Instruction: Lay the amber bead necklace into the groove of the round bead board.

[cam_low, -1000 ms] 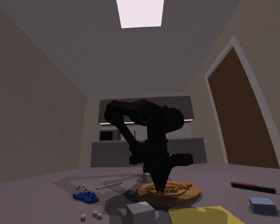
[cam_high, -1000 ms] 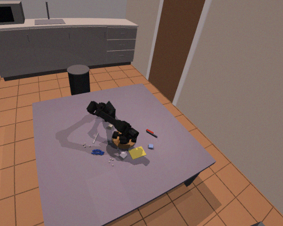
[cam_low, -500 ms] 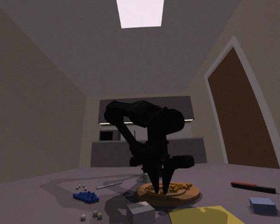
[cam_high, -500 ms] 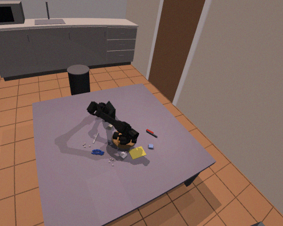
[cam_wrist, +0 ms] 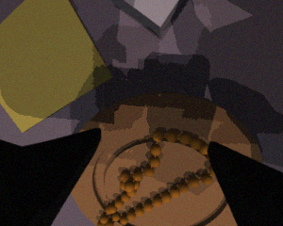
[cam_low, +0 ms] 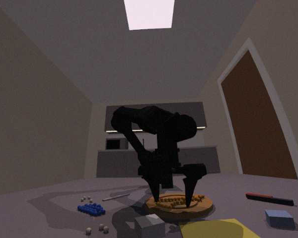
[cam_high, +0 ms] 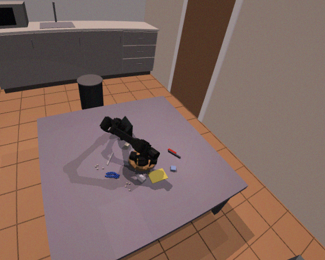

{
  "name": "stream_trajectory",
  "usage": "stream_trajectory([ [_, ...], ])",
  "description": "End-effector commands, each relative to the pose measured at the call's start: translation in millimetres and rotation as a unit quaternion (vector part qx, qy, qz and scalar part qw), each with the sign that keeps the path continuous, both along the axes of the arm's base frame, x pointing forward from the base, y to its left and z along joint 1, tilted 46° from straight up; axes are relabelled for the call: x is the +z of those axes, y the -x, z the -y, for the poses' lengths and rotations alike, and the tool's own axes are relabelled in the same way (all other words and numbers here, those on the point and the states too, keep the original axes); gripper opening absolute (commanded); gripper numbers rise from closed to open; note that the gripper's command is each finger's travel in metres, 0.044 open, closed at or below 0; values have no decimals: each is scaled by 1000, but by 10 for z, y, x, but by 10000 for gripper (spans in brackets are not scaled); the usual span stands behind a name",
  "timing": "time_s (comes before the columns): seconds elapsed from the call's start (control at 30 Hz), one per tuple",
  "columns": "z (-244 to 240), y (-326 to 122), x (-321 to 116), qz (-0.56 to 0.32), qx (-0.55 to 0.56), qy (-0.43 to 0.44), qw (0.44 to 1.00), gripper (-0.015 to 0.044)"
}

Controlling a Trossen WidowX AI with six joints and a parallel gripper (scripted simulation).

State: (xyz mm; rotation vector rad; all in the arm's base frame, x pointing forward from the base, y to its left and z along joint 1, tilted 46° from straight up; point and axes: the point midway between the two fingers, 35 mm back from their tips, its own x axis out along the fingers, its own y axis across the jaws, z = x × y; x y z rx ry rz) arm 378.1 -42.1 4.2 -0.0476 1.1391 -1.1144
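The round bead board [cam_high: 141, 168] [cam_low: 180, 213] [cam_wrist: 127, 120] is an orange-brown wooden disc with a ring groove. The amber bead necklace [cam_low: 178, 199] [cam_wrist: 175, 190] lies on it in a folded shape. In the wrist view one short run of beads follows the groove at the top, and other strands cut diagonally across the middle inside the ring. Part of it is hidden by the right finger and the frame's lower edge. My gripper [cam_high: 143, 162] [cam_low: 172, 204] [cam_wrist: 154, 140] is wide open, with its fingertips low over the board, either side of some beads, holding nothing.
A grey block [cam_high: 141, 178] [cam_low: 149, 226] and a yellow sheet [cam_high: 157, 175] [cam_wrist: 42, 61] lie close to the board. Blue beads [cam_high: 112, 175] [cam_low: 91, 209], loose pale beads, a thin white rod [cam_high: 110, 158], a blue block [cam_high: 173, 168] and a red-black pen [cam_high: 174, 153] lie around.
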Motion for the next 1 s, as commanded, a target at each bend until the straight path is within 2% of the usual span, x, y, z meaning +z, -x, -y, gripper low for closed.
stream_trajectory([
  [0.0, -7, -1, 12, 2, -2, 1, 1000, 440],
  [0.7, -7, -1, 12, 2, -2, 1, 1000, 440],
  [0.97, -280, 90, 189, 1, -1, 0, 1000, 230],
])
